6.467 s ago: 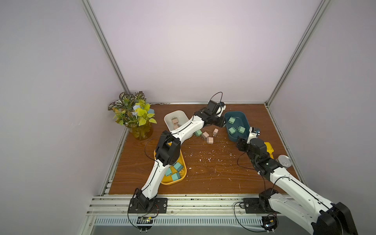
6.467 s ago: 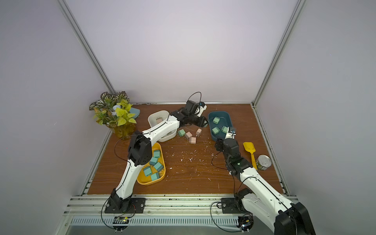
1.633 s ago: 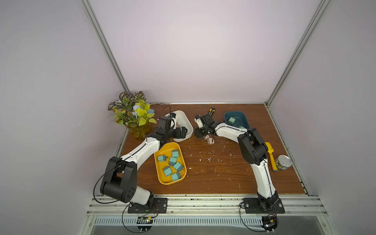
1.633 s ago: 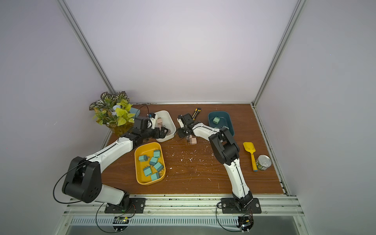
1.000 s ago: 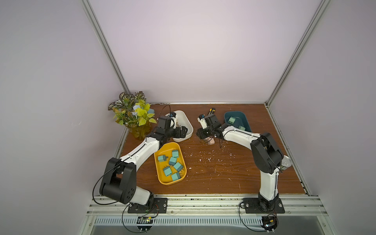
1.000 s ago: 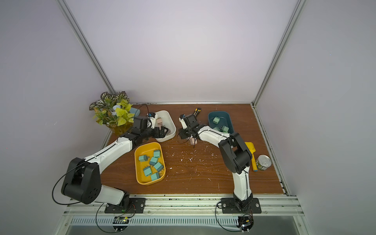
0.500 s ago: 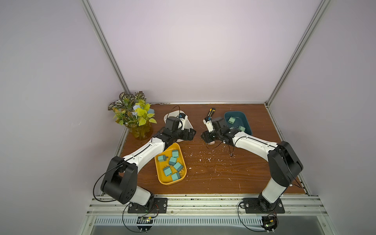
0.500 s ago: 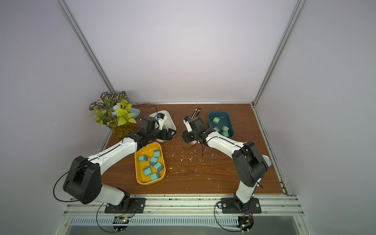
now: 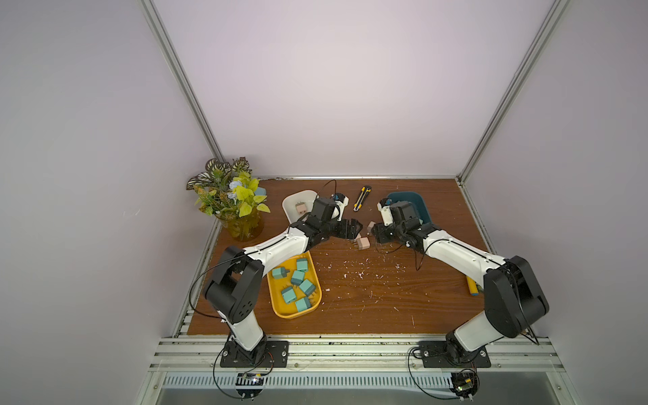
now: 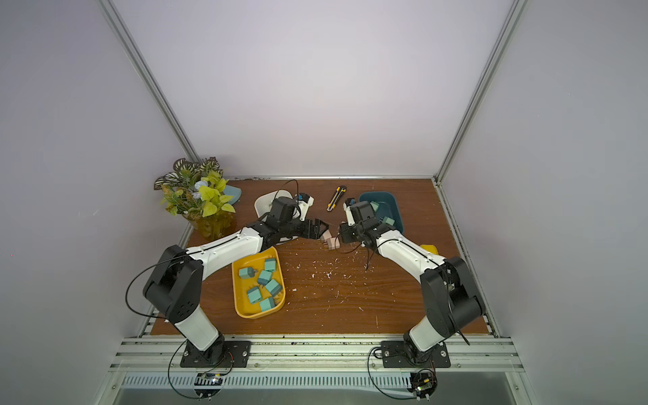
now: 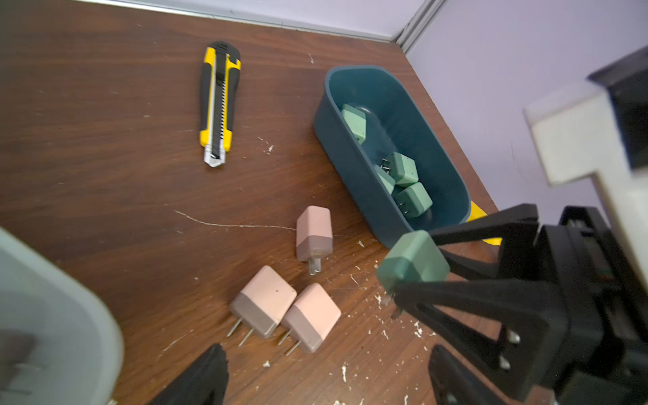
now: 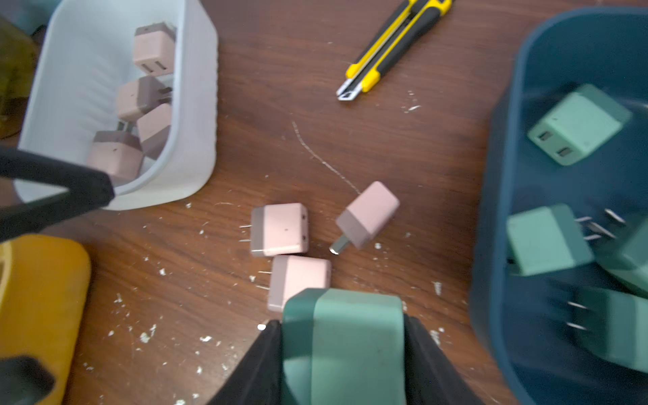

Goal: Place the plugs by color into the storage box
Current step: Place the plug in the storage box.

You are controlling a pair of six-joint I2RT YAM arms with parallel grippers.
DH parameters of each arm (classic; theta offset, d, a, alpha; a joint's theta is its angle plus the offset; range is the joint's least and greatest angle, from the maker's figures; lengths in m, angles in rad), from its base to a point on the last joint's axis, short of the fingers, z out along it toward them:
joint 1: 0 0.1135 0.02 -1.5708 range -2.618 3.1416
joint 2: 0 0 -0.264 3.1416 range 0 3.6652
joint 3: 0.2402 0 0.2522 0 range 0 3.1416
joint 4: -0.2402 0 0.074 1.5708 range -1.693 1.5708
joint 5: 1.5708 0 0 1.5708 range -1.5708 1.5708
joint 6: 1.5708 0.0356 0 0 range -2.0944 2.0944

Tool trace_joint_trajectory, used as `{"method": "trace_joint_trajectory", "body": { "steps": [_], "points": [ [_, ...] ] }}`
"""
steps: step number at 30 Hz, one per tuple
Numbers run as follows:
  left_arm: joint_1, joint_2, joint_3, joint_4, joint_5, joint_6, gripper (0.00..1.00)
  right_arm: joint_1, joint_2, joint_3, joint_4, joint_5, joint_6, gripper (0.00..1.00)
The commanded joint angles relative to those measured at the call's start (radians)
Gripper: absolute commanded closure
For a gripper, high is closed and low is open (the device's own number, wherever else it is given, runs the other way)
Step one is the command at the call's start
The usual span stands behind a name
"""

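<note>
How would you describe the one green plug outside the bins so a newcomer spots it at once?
Find the dark blue bin at the far right of the wooden table. Beside it, the right gripper is shut on a mint green plug. The other green plugs lie inside that bin; this one alone is gripped.

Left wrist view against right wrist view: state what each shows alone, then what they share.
Only the left wrist view shows the right gripper from outside, shut on the held green plug, and a yellow item behind the blue bin. Only the right wrist view shows the binned pink plugs sharply inside the white bin, the yellow tray, and both fingers of the open left gripper from outside. Both show the held plug, three loose pink plugs, the utility knife, and green plugs in the blue bin.
</note>
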State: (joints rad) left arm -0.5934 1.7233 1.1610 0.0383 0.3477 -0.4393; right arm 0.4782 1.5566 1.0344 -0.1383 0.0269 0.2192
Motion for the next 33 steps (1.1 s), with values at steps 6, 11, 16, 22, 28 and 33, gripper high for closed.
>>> {"method": "trace_joint_trajectory", "body": {
  "steps": [6,11,16,22,28,33],
  "points": [
    [-0.094,0.077,0.091,0.024,0.034,-0.023,0.09,-0.103,-0.069,-0.075,0.03,0.006,0.017,0.54],
    [-0.114,0.126,0.13,0.034,0.067,-0.053,0.09,-0.134,-0.069,-0.089,0.051,-0.023,0.039,0.54],
    [-0.114,0.137,0.127,0.046,0.077,-0.065,0.09,-0.159,-0.057,-0.091,0.067,-0.026,0.04,0.54],
    [-0.118,0.153,0.105,0.08,0.089,-0.086,0.09,-0.193,0.006,-0.032,0.052,0.004,0.012,0.54],
    [-0.132,0.172,0.122,0.139,0.086,-0.102,0.1,-0.234,0.091,0.045,0.067,0.009,0.004,0.53],
    [-0.132,0.235,0.163,0.257,0.078,-0.175,0.11,-0.261,0.164,0.089,0.109,-0.016,0.044,0.51]
  ]
}}
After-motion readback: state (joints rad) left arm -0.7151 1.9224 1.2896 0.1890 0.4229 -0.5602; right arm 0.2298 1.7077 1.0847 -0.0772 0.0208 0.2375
